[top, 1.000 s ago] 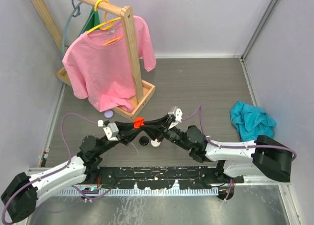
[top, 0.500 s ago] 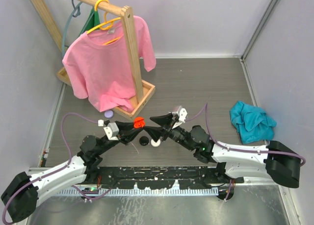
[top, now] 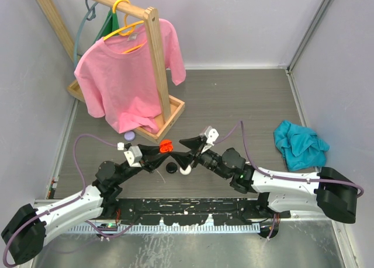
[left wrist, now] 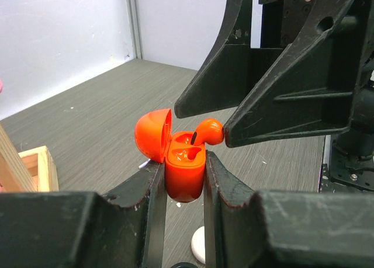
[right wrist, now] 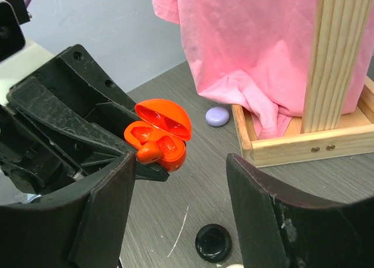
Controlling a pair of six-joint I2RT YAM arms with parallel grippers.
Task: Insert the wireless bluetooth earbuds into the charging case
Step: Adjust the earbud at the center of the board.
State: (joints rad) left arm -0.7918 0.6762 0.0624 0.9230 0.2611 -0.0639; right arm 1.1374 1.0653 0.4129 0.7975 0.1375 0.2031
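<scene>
Left gripper (left wrist: 184, 163) is clamped tight on the orange-red charging case (left wrist: 186, 183), 1 finger on each side of its lower half, holding it upright above the table (top: 245, 104). The case's lid (left wrist: 153, 134) is hinged open and tipped back to the left in the left wrist view. An orange-red earbud (left wrist: 208, 131) sits at the mouth of the case, standing proud of the opening, not sunk flush. A thin dark stem runs down from it toward the well.

Now the right gripper (right wrist: 181, 160): its 2 fingers stand wide apart with nothing pinched between them, straddling the case from the right. In the left wrist view, 1 fingertip looks to be touching the earbud's outer end, and I cannot tell how firmly.

Down on the table under the 2 grippers lies a black round case (right wrist: 213, 243), and a white round piece (top: 185, 170) sits just to its right. A purple case (right wrist: 217, 116) lies further off, just beside the corner of the wooden rack (top: 158, 69). A pink shirt (top: 123, 75) hangs from that rack at far left, its hem down in the rack's tray. A teal cloth (top: 301, 142) is crumpled well apart at right.
</scene>
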